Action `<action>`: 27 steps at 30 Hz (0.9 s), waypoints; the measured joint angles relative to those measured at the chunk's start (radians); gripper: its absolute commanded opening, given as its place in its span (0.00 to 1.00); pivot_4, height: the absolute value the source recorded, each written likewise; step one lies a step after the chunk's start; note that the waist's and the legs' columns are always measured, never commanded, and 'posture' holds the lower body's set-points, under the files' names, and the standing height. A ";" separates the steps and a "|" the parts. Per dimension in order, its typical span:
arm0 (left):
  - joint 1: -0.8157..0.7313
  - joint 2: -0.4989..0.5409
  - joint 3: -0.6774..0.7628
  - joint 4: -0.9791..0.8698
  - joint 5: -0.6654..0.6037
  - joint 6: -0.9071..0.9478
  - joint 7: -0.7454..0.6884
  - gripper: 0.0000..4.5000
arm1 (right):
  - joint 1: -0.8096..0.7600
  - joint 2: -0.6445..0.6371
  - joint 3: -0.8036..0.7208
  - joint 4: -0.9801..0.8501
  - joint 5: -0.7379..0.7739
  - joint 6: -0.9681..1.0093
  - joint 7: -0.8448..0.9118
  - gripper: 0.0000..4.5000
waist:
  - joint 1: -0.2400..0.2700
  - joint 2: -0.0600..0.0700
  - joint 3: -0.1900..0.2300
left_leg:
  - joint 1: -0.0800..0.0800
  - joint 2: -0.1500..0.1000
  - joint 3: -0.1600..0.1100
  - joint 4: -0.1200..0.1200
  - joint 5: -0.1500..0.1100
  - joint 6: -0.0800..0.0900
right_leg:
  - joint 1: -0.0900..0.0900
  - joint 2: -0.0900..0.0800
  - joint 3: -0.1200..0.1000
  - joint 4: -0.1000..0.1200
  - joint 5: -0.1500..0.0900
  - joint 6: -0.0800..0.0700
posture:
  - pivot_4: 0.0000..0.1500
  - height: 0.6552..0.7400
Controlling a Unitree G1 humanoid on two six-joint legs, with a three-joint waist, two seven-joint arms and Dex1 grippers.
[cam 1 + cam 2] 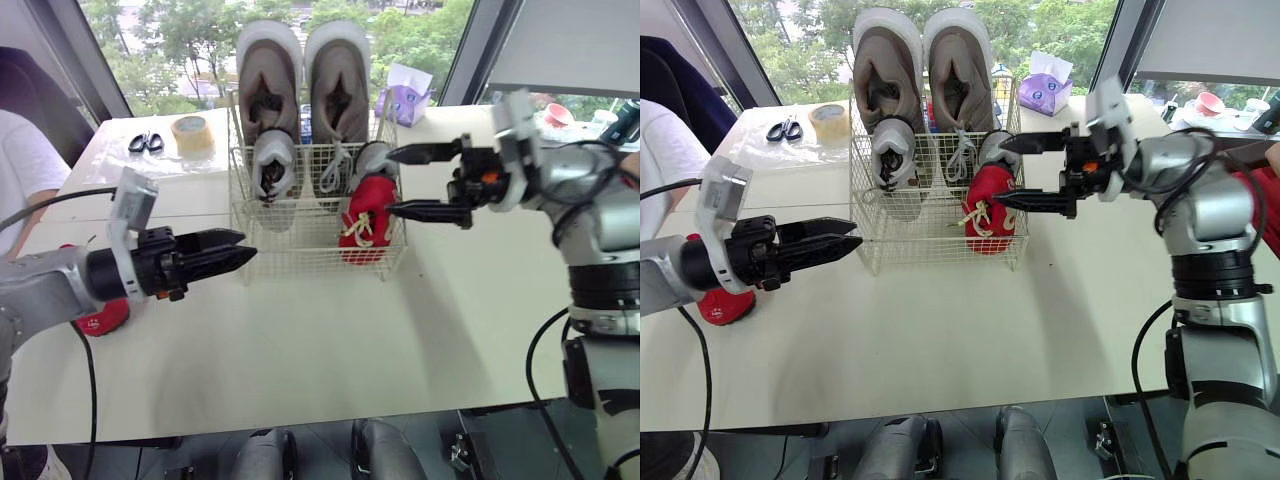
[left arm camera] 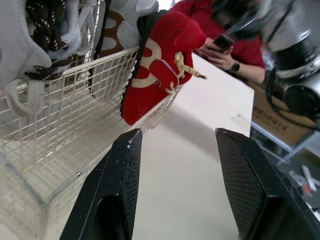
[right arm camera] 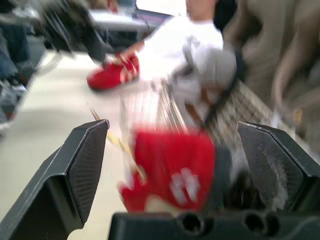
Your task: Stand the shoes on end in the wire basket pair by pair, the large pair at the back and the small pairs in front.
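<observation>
I see my right claw (image 1: 392,182) spread wide, holding nothing, just beside the red shoe (image 1: 365,222) in the wire basket (image 1: 300,240); left claw (image 1: 248,254) parted, empty, above the surface (image 1: 330,350).

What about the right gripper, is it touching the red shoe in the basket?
Cannot tell. In the eye views the right gripper is open, its lower finger overlapping the red shoe, but neither contact nor gap shows plainly.

The loose red shoe (image 1: 103,322) on the table (image 1: 300,340) is mostly hidden behind the left arm (image 1: 50,285).
</observation>
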 measured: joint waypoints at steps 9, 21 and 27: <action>-0.190 0.156 0.042 0.412 0.362 -0.058 0.164 0.99 | -0.154 -0.051 -0.096 -0.086 0.147 0.209 -0.102 1.00 | 0.005 0.000 0.000 | 0.000 0.000 0.000 -0.001 -0.004 0.006 | -0.001 0.000 -0.001 0.000 0.000 -0.002 | 1.00 1.00; -0.554 0.216 -0.067 0.805 0.743 0.509 0.541 0.99 | -0.041 -0.199 0.183 -0.244 0.097 0.226 0.208 1.00 | 0.001 -0.007 0.000 | 0.000 0.000 0.002 0.000 -0.002 0.002 | -0.001 -0.001 -0.001 0.001 0.001 0.002 | 1.00 1.00; -0.445 0.158 0.018 0.845 0.838 0.554 0.551 0.99 | -0.035 -0.207 0.207 -0.238 0.083 0.212 0.279 1.00 | -0.001 -0.009 0.000 | 0.000 0.001 0.003 -0.001 0.000 -0.002 | -0.004 -0.001 -0.001 0.004 0.001 0.001 | 1.00 1.00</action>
